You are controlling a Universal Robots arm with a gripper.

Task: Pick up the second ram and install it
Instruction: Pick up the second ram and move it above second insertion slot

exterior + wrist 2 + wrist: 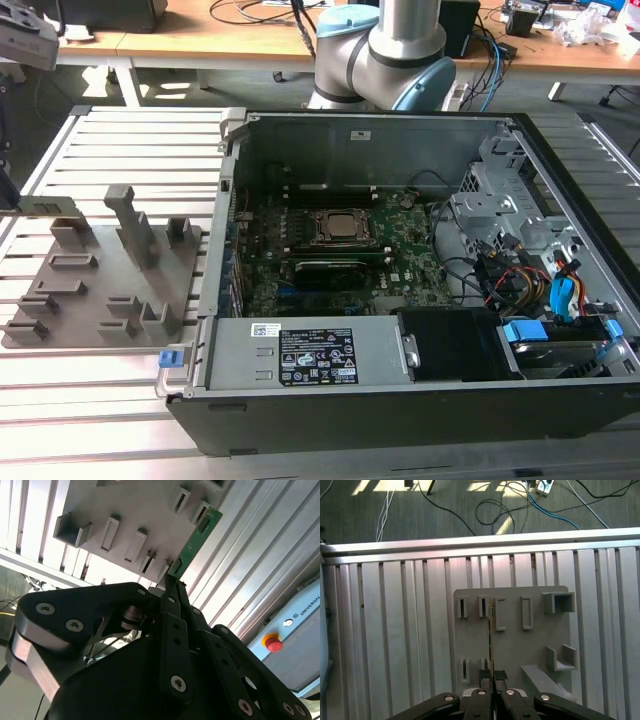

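The gripper [490, 676] pinches the second ram [196, 540] by one end. The stick's far end is at the slots of the grey holder tray [530, 645]. Held so near its end, it could pivot, slip or snag there.

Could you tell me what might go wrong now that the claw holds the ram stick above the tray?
The claw seems to pinch the thin green ram stick near one end, so it might tilt or slip. The stick hangs over the grey plastic holder tray with upright posts and could catch on it.
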